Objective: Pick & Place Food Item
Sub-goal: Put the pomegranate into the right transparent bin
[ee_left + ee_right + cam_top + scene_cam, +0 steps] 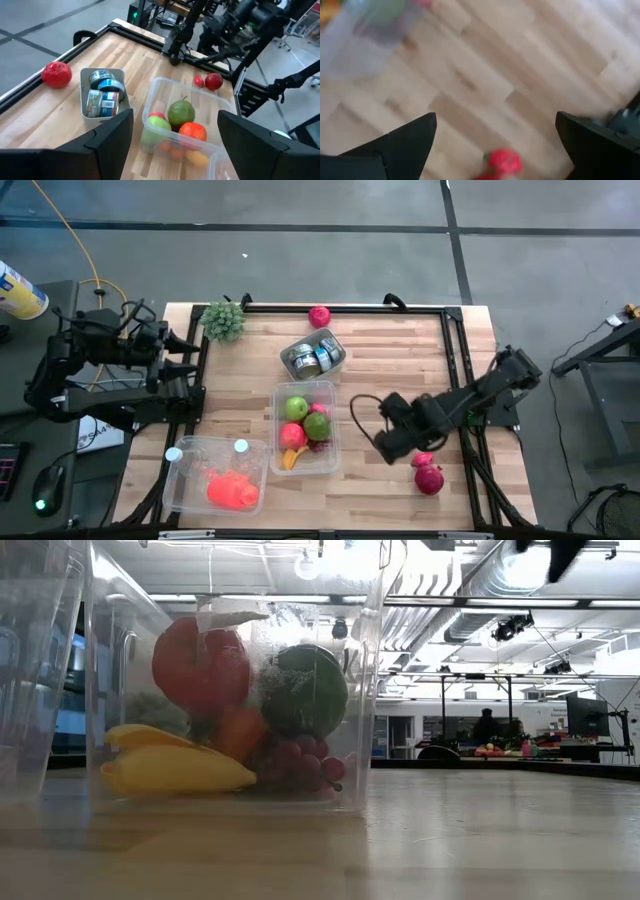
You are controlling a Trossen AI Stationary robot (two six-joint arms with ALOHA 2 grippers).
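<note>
Hovered lower right of frame, right tool (400, 442) spread wide and empty, beside small red fruit (422, 460), seemingly for grasping; left tool (180, 352) parked upper left, fingers apart.

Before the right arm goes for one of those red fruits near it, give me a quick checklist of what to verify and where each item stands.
1. Right end effector open: ok, fingers spread wide in the right wrist view.
2. Nothing held between its fingers: ok.
3. Target in view: ok, a small red fruit shows between the fingers; the high view shows it beside a larger red fruit.
4. Fruits free of clutter: ok, both lie on bare table, apart from the fruit container.
5. Left end effector out of the way: ok, parked at the table's left edge.
6. Room in the container: cannot tell.
</note>
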